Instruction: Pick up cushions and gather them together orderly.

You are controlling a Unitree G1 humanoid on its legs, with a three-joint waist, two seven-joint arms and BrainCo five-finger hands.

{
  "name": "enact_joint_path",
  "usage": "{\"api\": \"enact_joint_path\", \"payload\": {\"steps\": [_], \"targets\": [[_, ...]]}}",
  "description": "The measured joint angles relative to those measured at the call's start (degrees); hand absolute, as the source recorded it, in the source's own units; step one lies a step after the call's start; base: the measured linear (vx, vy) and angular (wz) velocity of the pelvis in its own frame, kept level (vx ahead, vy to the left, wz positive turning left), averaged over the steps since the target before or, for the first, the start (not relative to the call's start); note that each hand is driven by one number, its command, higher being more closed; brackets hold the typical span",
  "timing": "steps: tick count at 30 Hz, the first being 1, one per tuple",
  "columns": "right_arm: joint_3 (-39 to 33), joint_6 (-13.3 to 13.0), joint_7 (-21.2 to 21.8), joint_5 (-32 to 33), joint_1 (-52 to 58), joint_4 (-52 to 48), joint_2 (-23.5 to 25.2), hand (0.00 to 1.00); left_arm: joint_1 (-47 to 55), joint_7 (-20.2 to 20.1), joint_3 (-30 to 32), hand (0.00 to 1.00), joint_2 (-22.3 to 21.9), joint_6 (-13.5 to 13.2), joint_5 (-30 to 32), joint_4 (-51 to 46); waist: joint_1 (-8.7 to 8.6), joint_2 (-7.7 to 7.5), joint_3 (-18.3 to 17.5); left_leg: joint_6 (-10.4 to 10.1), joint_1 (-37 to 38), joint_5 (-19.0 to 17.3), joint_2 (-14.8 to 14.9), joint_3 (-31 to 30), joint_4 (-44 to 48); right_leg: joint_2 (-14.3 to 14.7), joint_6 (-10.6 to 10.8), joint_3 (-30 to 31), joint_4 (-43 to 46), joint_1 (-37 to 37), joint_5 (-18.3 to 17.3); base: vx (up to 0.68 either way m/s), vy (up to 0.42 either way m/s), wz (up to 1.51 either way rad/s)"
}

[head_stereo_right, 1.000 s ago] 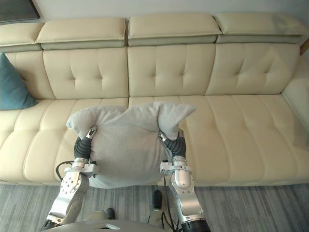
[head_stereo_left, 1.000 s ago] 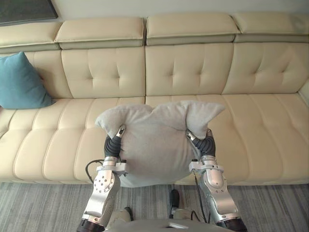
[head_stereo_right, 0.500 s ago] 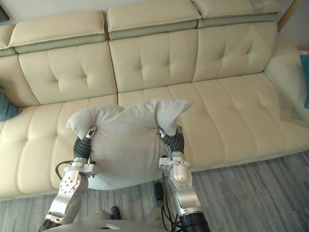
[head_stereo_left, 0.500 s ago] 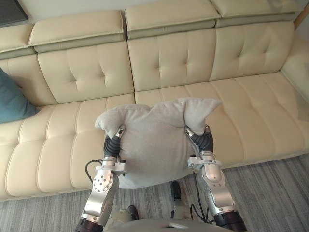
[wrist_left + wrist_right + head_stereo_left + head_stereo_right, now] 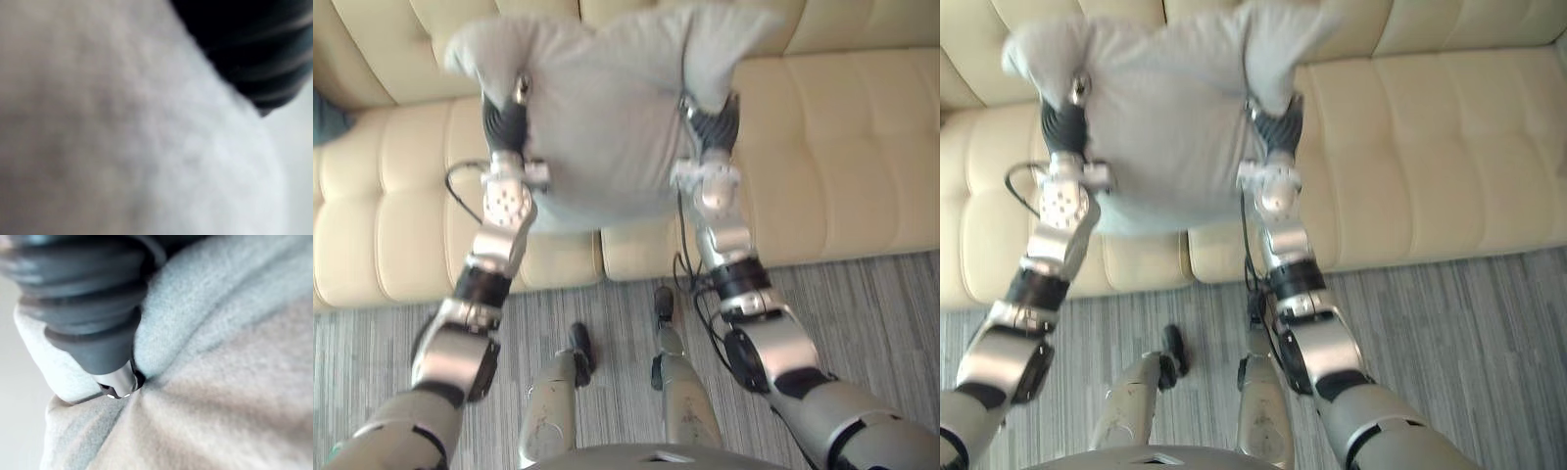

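Robot hands are pinching the cloth of a grey cushion [image 5: 602, 117] near its two upper corners: the left robot hand [image 5: 505, 122] is gripping near the left corner and the right robot hand [image 5: 713, 122] near the right corner, so the cushion is hanging between them, off the seat. Its upper corners are flopping over the dark ribbed covers. In the right wrist view the cover is sinking into a deep crease in the fabric.

Behind the cushion a cream sofa [image 5: 832, 147] is running across the room, its seat looking like smooth leather quilted into long padded panels. Below its front edge a grey carpet [image 5: 862, 294] with fine stripes is covering the floor. The cushion is looking soft and fleecy, plump in the middle. A teal cushion [image 5: 325, 116] is peeking in on the seat far to the left.
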Motion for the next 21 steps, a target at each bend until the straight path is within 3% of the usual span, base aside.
{"api": "enact_joint_path", "payload": {"steps": [3, 7, 10, 16, 17, 18, 21], "targets": [[-1.1, 0.0, -2.8, -2.1, -10.4, 3.0, -0.1, 1.0, -9.8, 1.4, 2.6, 1.0, 2.1, -0.1, 0.8, 4.3, -0.06, 1.22, 3.4, -0.5, -5.1, 0.6, 0.4, -1.0, 1.1, 0.4, -0.5, -0.5, -2.6, -3.0, 2.6, -0.03, -0.051, 0.08], [-3.6, 0.0, -5.6, -2.2, -19.5, 6.7, -1.0, 1.0, -20.5, 2.1, 3.4, 1.0, 2.5, -0.1, 2.6, 10.0, -0.2, 1.5, 6.9, -0.5, -9.4, 1.0, 0.5, -1.6, 1.8, 0.6, -0.5, -0.6, -2.6, -6.6, 3.9, -0.05, 0.014, 0.08], [-4.2, 0.0, -7.7, -2.3, -23.6, 6.7, -1.9, 1.0, -23.9, 2.5, 4.1, 1.0, 2.3, -0.1, 2.8, 10.0, -0.07, 1.5, 6.9, -0.1, -13.1, 1.5, -0.1, -2.1, 1.8, 0.1, -0.4, -0.7, -2.6, -9.9, 4.1, -0.03, 0.032, 0.17], [-6.4, 0.1, -9.4, -2.8, -28.6, 4.0, -2.5, 1.0, -30.2, 5.0, 9.2, 1.0, -2.8, -0.1, 2.9, 9.9, 2.93, 1.52, 7.0, 0.0, -20.5, 2.6, -0.1, -4.1, 1.9, -0.1, -0.3, -2.3, -2.6, -15.8, 4.7, -0.03, 0.027, 0.18], [-6.4, 0.3, -9.4, -2.7, -28.7, 2.4, -2.5, 0.0, -30.7, 5.0, 10.3, 1.0, -3.6, -0.1, 2.8, 9.9, 3.11, 1.52, 7.0, 0.0, -21.6, 2.8, 0.0, -4.5, 2.0, -0.1, -0.3, -2.5, -2.6, -16.6, 4.7, -0.02, 0.03, 0.26], [-6.4, 0.4, -9.4, -2.6, -28.8, 1.6, -2.5, 0.0, -30.8, 5.2, 10.9, 0.0, -4.0, -0.1, 2.8, 9.9, 3.25, 1.52, 7.0, -0.1, -22.1, 2.8, 0.0, -4.7, 2.0, -0.1, -0.3, -2.6, -2.6, -17.0, 4.7, -0.02, 0.032, 0.17], [-6.3, 0.4, -9.4, -2.5, -30.2, 0.7, -3.5, 0.0, -31.1, 6.0, 13.7, 0.0, -6.0, -0.1, 2.2, 9.3, 4.63, 1.52, 7.0, -0.1, -23.9, 2.9, 0.0, -4.8, 1.9, -0.2, 0.0, -2.9, -2.6, -18.7, 4.9, -0.01, 0.031, 0.05]]}}
